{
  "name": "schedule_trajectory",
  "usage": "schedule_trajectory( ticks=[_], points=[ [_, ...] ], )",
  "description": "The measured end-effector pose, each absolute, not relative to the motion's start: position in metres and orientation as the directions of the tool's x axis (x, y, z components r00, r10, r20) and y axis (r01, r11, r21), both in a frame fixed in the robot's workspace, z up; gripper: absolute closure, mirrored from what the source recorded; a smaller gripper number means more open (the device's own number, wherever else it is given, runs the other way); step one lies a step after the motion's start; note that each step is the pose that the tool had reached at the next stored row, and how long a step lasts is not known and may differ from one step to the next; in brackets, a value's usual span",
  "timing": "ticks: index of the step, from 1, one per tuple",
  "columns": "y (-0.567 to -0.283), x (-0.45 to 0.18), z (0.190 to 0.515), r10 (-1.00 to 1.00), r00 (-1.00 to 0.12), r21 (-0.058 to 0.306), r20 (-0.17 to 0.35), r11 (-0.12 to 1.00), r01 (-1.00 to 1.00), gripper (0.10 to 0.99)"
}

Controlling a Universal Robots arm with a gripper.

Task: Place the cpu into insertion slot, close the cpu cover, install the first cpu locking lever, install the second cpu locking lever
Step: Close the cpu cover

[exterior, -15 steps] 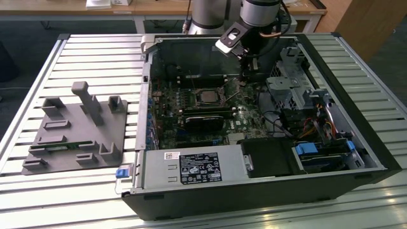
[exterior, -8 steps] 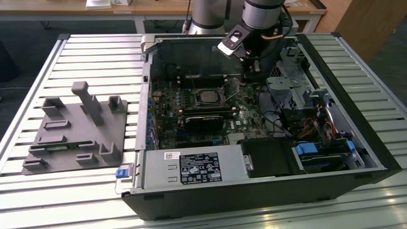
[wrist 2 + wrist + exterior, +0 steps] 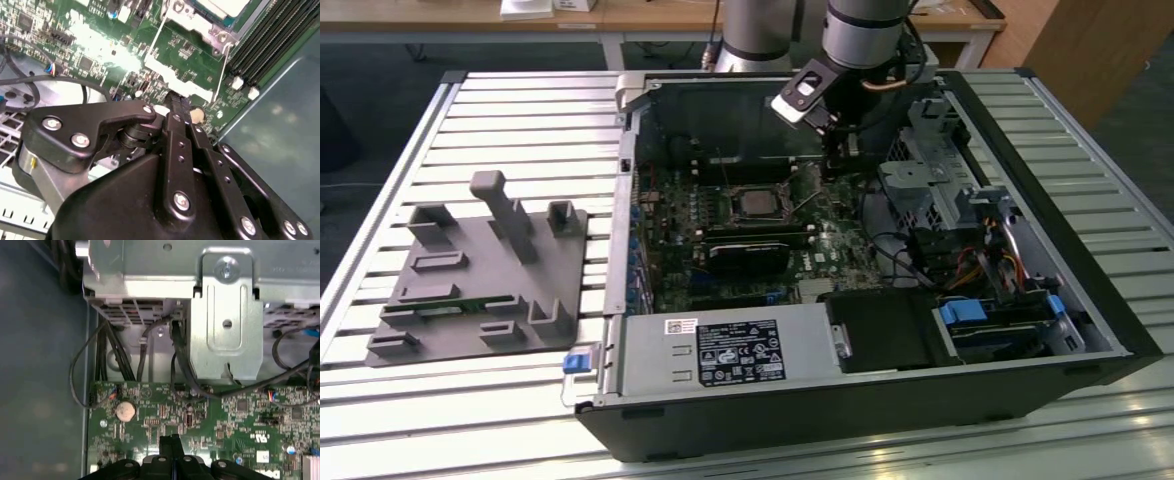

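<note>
Nearest, the case's black wall stood to the right of a grey fixture, then the cpu lying in the insertion slot, likely light, stiff yet fragile, best held by its edges, then the gripper, fingers together, toward the exterior view's right.

the exterior view looks steeply down from well back onto the open computer case on the desk. both wrist views hang close over its green circuit board, sharing the board and the fingers.
</note>
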State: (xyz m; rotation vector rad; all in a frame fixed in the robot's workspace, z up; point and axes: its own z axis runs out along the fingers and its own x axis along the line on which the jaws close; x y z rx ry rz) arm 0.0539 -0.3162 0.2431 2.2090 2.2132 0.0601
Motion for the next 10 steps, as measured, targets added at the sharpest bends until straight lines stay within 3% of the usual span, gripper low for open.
schedule_trajectory(
  ticks=[10],
  points=[
    [-0.316, 0.020, 0.241, 1.000, -0.002, 0.037, 0.017, 0.002, 0.999, 0.980]
  ],
)
